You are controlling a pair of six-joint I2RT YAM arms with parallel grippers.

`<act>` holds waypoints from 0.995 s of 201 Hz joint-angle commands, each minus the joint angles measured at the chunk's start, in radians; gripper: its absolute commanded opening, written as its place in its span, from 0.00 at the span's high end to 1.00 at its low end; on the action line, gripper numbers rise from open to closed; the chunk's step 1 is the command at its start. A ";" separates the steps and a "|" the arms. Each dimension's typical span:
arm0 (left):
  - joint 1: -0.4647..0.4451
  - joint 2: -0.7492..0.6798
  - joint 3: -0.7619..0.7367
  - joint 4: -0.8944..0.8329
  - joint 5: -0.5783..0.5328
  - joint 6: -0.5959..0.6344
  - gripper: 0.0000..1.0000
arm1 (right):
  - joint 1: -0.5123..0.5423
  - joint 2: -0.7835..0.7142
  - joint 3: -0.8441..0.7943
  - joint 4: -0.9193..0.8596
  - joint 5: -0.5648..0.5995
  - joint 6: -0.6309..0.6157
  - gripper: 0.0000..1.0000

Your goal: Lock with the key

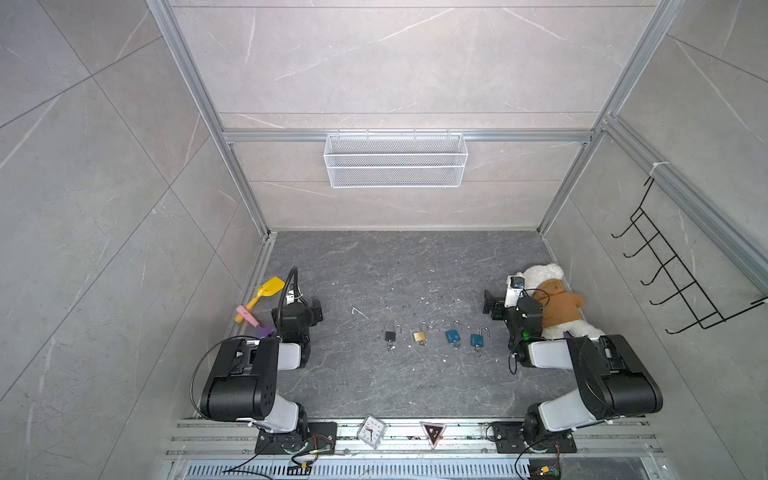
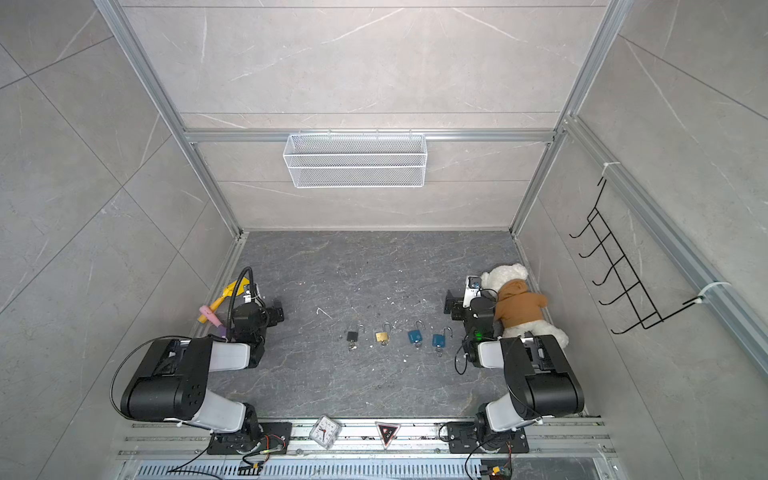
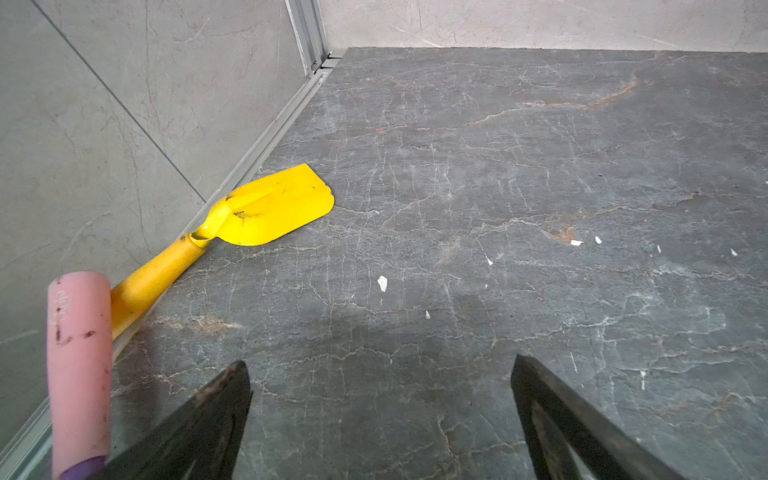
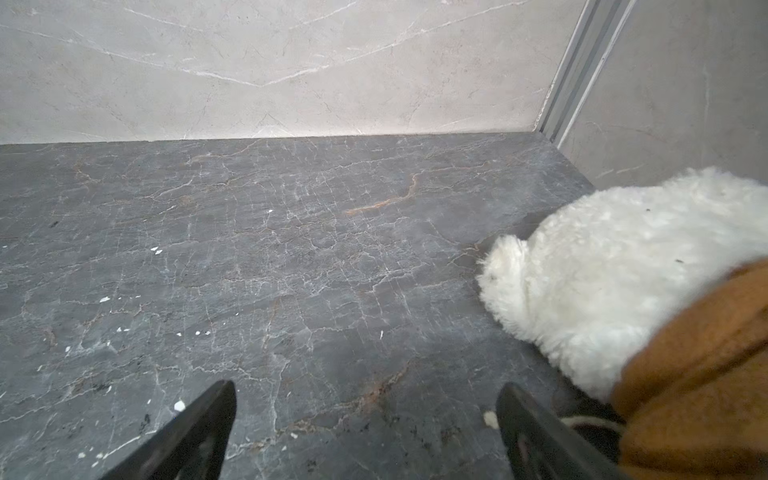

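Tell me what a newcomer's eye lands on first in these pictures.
Four small padlocks lie in a row in the middle of the dark table: a black padlock, a brass padlock, a blue padlock and a second blue padlock. A white teddy bear in a brown hoodie sprawls at the table's right edge, and a yellow shovel lies along its left edge.

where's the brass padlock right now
In both top views the brass padlock lies second from left in the row of four, between the black padlock and the nearer blue padlock.
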 commanded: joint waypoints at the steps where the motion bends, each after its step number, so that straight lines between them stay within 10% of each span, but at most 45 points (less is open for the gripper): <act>1: 0.007 -0.005 0.024 0.024 0.013 -0.013 0.00 | -0.004 0.007 0.010 -0.003 -0.009 0.006 0.00; 200: 0.013 -0.005 0.031 0.007 0.031 -0.014 0.00 | -0.004 0.009 0.017 -0.018 -0.013 0.005 0.00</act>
